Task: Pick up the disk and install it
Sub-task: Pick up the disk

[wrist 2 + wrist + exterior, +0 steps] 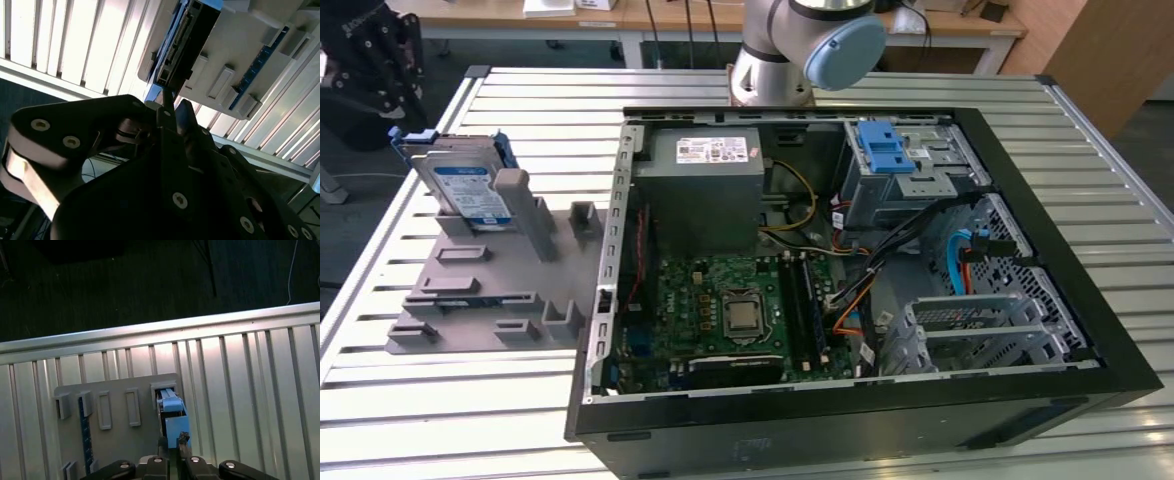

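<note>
Silver disk (470, 192) upright in grey holder (470, 292)

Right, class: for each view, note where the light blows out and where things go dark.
Exterior view: even light, soft sheen on the table, the disk readable. Second wrist view: the table glares white, the gripper a dark silhouette. First wrist view: glare on the middle slats, the floor beyond nearly black.

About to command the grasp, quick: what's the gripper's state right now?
Gripper: cannot tell whether open or shut; it is close to the edge of the disk standing in the grey holder.
</note>
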